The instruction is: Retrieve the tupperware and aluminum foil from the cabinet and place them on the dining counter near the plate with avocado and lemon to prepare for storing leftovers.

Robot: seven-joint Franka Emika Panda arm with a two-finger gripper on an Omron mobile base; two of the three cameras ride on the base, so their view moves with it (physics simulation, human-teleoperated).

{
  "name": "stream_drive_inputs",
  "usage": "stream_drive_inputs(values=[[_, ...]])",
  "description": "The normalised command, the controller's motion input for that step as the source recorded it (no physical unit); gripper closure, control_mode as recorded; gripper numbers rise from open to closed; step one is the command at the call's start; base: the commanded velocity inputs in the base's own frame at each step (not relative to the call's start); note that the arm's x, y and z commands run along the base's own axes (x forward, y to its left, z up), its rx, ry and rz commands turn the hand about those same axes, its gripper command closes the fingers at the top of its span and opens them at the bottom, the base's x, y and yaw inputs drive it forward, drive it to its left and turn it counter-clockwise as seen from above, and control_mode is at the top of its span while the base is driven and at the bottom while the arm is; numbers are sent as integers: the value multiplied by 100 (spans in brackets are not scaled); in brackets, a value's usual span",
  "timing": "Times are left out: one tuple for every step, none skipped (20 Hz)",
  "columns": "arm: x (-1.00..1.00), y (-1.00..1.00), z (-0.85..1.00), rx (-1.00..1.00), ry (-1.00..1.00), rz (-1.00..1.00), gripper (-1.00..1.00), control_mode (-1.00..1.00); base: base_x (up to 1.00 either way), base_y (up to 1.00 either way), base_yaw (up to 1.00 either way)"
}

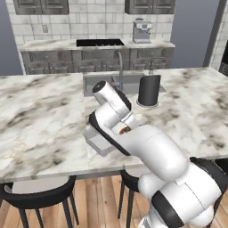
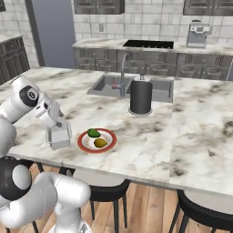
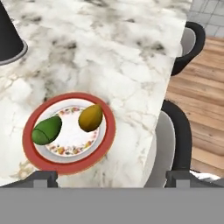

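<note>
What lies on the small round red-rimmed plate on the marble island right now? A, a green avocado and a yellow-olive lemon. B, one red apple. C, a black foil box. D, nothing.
A: the hand view shows the red-rimmed plate holding a dark green avocado beside a yellow-olive lemon.

Shallow translucent grey-white plastic tupperware (image 2: 59, 135) held tilted in gripper above white-grey marble worktop (image 2: 150, 136) near its front edge, just beside red-rimmed round plate (image 2: 96, 140). Plate carrying dark green avocado (image 3: 47, 130) and yellow-olive lemon (image 3: 90, 117), lying side by side.
</note>
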Motion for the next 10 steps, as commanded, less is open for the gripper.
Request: stream_drive_inputs(values=[[-86, -100, 56, 19, -20, 0, -100, -100, 0, 0, 0], [-99, -100, 46, 17, -23, 0, -100, -100, 0, 0, 0], [-86, -96, 46, 18, -24, 0, -100, -100, 0, 0, 0], [-72, -100, 46, 20, -22, 0, -100, -100, 0, 0, 0], [-68, -100, 44, 21, -19, 0, -100, -100, 0, 0, 0], [-63, -100, 39, 23, -18, 0, -100, -100, 0, 0, 0], [-58, -100, 38, 23, -17, 0, -100, -100, 0, 0, 0], [-55, -100, 39, 26, -18, 0, -100, -100, 0, 0, 0], [-43, -100, 39, 28, -17, 0, -100, -100, 0, 0, 0], [-31, -90, 38, 28, -18, 0, -100, -100, 0, 0, 0]])
